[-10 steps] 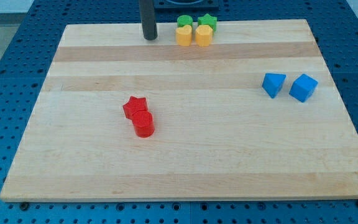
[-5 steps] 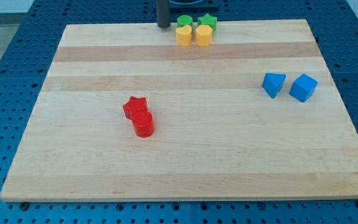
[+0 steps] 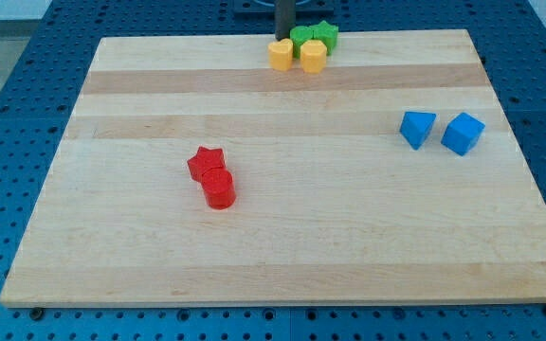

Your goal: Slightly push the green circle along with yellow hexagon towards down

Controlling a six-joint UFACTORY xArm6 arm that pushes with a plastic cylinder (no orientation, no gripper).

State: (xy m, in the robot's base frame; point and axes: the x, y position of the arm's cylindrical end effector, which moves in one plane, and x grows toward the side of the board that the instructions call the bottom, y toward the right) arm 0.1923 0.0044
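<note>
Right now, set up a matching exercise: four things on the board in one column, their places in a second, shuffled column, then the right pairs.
Things:
1. my tip
2. red star
3. blue cube
4. green star

Places:
A. near the view's right edge, beside the blue wedge-shaped block
B. at the view's top, at the upper left of the green and yellow cluster
C. left of centre, touching the red cylinder
D. at the view's top, right end of the cluster, next to the green circle

Pairs: 1-B, 2-C, 3-A, 4-D
</note>
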